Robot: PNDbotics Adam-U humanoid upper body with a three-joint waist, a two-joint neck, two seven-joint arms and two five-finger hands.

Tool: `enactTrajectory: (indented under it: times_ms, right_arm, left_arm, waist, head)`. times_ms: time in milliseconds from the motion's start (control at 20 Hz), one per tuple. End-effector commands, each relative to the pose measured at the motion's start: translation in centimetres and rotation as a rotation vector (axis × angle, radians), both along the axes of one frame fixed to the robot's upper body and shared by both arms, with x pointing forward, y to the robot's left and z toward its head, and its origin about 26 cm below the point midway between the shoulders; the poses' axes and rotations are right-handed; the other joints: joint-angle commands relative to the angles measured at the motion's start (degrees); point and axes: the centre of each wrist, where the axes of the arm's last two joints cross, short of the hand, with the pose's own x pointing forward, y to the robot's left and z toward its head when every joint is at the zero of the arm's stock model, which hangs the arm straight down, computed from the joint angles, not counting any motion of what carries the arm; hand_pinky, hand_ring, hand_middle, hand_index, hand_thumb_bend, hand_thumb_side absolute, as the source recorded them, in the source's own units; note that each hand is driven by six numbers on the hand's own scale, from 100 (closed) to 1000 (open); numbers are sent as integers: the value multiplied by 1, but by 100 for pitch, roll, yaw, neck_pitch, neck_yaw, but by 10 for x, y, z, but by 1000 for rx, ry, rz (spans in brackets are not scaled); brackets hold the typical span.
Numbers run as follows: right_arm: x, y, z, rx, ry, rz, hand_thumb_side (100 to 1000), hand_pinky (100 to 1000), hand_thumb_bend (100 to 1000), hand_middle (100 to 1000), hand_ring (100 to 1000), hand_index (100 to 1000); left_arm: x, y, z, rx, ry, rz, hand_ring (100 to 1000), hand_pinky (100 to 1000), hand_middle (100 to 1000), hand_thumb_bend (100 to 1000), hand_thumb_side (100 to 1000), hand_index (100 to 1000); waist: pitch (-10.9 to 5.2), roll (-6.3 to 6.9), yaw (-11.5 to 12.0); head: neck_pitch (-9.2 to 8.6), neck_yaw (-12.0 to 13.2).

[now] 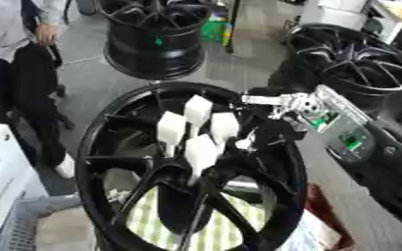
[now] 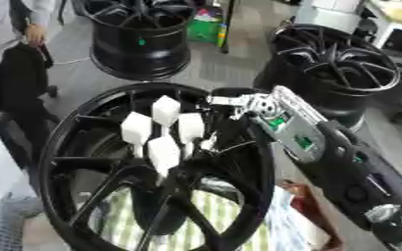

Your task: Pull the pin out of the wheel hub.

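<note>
Black alloy wheel hub (image 1: 110, 162) w/ spokes fills the left eye view, lying flat, face up. Four white block-headed pins (image 1: 196, 132) sit clustered at its centre, long axes running roughly up-down in the view. Right hand (image 1: 269, 130), black w/ silver joints, comes in from the right, fingers at the cluster's right edge beside the nearest pin.

Right eye view: same hand (image 2: 230, 115) sits just right of the pins (image 2: 164, 130); can't tell if fingers are clamped on one or apart. Left hand not seen, so right is the nearer. Pull likely goes along the pin's axis, away from the hub centre.
</note>
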Motion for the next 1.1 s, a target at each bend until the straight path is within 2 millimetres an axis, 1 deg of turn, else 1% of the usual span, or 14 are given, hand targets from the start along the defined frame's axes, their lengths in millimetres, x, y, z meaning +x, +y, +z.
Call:
enactTrajectory:
  times_ms: [50, 150, 250, 500, 600, 700, 800, 900, 1000, 1100]
  right_arm:
    - [1, -6, 18, 39, -60, -35, 100, 726, 120, 402, 675, 442]
    - [0, -6, 23, 66, -71, -51, 100, 710, 100, 375, 651, 406]
    - [-2, -6, 32, 101, -91, -57, 100, 694, 100, 354, 632, 376]
    - [-7, -8, 70, 237, -163, -74, 100, 661, 100, 312, 604, 328]
    - [-7, -14, 85, 301, -180, -108, 100, 650, 100, 305, 596, 319]
    - [-4, -27, 102, 372, -201, -169, 100, 640, 100, 300, 591, 314]
    - [-1, -47, 121, 440, -249, -243, 100, 638, 100, 299, 589, 315]
    - [-1, -75, 143, 502, -329, -337, 100, 633, 100, 298, 588, 314]
    - [-3, -114, 160, 545, -419, -471, 100, 631, 100, 299, 588, 317]
    - [-6, -163, 171, 558, -513, -650, 100, 632, 100, 305, 591, 325]
  left_arm:
    - [-1, -1, 8, 20, -20, -9, 851, 846, 635, 321, 509, 848]
    - [-1, -1, 7, 18, -17, -9, 852, 846, 635, 321, 509, 847]
    - [-1, -1, 7, 18, -17, -9, 852, 846, 636, 322, 508, 847]
    - [-1, -1, 7, 15, -13, -10, 853, 847, 636, 321, 509, 846]
    - [-1, -1, 7, 13, -12, -9, 853, 848, 636, 320, 510, 846]
    - [-1, -1, 7, 13, -10, -9, 853, 848, 637, 322, 509, 846]
    - [-1, 0, 7, 14, -11, -7, 852, 848, 637, 321, 509, 846]
    - [-2, 1, 7, 15, -11, 0, 852, 848, 637, 320, 509, 846]
    - [-2, 2, 7, 17, -11, 7, 852, 848, 637, 320, 508, 846]
    - [-3, 3, 7, 22, -13, 13, 852, 848, 637, 319, 508, 846]
  waist:
    - [-54, 49, -12]
    - [-64, 54, -18]
    - [-77, 61, -19]
    - [-111, 82, -25]
    - [-118, 91, -25]
    - [-128, 98, -35]
    - [-137, 100, -54]
    - [-144, 96, -86]
    - [-146, 90, -124]
    - [-138, 84, -165]
  head:
    - [-64, 21]
    - [-73, 25]
    - [-74, 20]
    - [-139, -15]
    - [-210, -63]
    - [-259, -138]
    - [-290, -206]
    - [-297, -209]
    - [-292, -165]
    - [-287, -101]
